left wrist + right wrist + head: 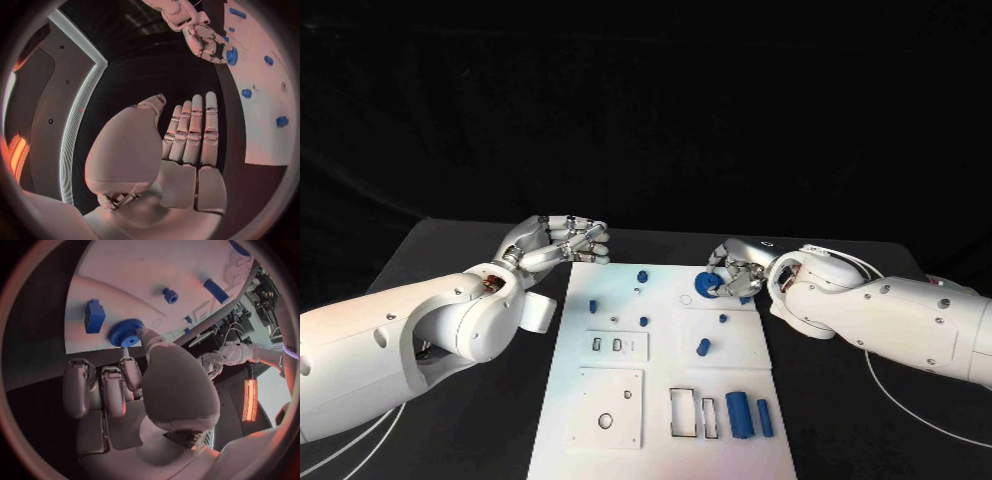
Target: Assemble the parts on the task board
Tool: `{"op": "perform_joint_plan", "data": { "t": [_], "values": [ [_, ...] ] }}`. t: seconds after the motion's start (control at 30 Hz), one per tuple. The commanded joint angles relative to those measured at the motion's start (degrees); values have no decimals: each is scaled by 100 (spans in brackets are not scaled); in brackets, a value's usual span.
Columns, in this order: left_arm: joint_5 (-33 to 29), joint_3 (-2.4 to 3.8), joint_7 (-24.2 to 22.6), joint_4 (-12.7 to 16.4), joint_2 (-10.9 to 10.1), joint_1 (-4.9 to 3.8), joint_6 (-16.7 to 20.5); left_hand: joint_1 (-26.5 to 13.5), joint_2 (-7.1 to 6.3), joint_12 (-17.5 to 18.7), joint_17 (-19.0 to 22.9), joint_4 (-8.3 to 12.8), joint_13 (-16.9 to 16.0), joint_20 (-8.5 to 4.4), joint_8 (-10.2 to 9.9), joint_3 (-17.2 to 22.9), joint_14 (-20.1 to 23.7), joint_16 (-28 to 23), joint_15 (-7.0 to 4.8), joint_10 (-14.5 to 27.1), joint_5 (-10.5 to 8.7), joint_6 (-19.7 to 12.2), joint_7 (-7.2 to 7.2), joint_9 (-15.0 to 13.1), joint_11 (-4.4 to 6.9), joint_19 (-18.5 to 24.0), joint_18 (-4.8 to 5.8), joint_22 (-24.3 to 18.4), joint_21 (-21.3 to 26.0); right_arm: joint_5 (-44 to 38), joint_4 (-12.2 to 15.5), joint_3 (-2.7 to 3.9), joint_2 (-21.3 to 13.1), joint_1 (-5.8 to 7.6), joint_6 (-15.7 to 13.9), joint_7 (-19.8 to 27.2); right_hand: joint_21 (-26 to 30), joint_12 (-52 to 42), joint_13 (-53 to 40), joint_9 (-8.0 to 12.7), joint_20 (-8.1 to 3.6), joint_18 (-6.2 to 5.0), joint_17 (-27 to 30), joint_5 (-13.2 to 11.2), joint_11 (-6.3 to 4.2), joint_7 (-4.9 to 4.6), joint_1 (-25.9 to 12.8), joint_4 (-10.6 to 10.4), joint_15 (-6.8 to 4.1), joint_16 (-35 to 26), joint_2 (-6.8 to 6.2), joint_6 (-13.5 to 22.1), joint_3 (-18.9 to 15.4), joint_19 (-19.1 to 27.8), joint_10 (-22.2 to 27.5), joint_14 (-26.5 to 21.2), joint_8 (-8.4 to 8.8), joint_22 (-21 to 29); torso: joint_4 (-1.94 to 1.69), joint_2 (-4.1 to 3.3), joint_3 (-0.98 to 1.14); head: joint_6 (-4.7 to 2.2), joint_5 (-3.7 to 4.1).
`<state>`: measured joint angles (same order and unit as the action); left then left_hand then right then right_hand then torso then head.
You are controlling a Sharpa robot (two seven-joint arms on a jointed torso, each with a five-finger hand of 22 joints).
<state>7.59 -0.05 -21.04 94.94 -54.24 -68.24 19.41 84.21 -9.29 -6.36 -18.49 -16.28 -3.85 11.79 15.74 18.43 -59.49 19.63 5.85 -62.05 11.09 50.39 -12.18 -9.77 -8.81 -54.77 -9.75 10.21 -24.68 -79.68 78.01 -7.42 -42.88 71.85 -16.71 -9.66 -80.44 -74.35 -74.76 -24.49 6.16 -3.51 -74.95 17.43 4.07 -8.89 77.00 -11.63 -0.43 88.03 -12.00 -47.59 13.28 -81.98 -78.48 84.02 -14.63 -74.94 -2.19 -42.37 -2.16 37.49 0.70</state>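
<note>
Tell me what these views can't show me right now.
- Head view: whether the blue gear is seated on the task board; the right hand covers it.
- Right wrist view: the thumb hides the gear's far side.
- Head view: small board holes, too small.

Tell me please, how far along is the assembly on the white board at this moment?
Early, it seems. Some small blue parts already stand on the task board; whether they are finished I cannot tell. In hand: the right hand holds a blue gear at the board's far edge. The left hand holds nothing, beside the board's far corner. Left: two blue blocks lie loose at the near end, beside empty rectangular slots.
</note>
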Motion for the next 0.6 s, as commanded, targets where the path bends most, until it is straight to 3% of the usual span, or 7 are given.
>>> {"op": "perform_joint_plan", "data": {
  "t": [0.03,0.37,0.6],
  "values": [
    [-22,5,-27,5,9,-7,-77,13,-50,36,-8,-6,0,-12,-35,33,4,-34,22,-9,-33,-13,-14,-10,-19,-28,-62,9,-20,-218,-20,-4,17,-13,135,-63,-22,-49,-38,-6,-6,49,-867,-7,16,-23,47,-38,49,24,5,-12,2,-48,-60,473,-28,-310,6,0,1,8,-14],
    [-22,5,-24,0,12,-7,-83,13,-50,36,-8,-6,0,-12,-35,33,4,-34,22,-9,-33,-13,-14,-10,-19,-28,-62,9,-20,-262,-66,-8,58,-36,172,-78,-55,-180,-157,-14,-3,59,-900,-15,13,-20,89,-68,50,36,100,-59,49,-74,-120,479,-48,-361,1,0,2,24,-14],
    [-22,5,-21,-8,11,-7,-84,13,-50,36,-8,-6,0,-12,-35,33,4,-34,22,-9,-33,-13,-14,-10,-19,-28,-62,9,-20,-290,-85,-11,71,-52,133,-77,-104,-395,-358,-18,-7,74,-936,-273,-1,-4,184,-79,42,50,242,-209,215,-113,-246,484,-90,-439,5,4,-1,37,-20]
  ]
}}
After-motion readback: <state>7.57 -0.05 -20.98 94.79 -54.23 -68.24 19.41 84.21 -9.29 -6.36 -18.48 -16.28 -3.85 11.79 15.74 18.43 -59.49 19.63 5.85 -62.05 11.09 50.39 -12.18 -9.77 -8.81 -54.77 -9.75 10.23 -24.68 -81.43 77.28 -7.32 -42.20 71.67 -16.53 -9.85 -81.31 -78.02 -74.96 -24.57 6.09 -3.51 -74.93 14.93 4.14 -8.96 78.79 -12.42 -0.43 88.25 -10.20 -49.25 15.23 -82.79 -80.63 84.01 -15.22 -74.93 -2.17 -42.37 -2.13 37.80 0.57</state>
